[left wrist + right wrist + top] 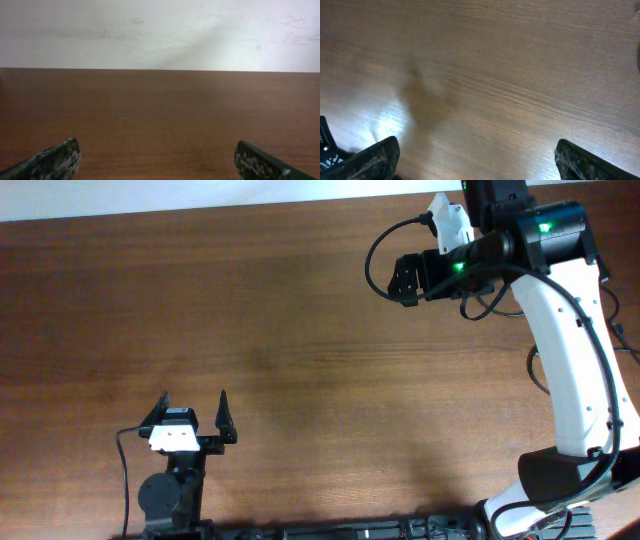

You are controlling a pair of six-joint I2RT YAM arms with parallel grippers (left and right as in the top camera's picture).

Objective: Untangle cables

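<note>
The place is looking like a robotics lab or test station: a white arm and a black arm are standing at the edge of a brown wood-grain surface, and a plain pale wall is running behind it.

The left gripper sits over the near-left part of the table. The tabletop runs between its parted jaws and on ahead of them to the far edge, and behind that edge stands the wall. The right gripper hangs well apart from it, over the far-right part of the table, with tabletop beneath and ahead of its parted jaws. An arm wire loops just beside those jaws, on the left side.
</note>
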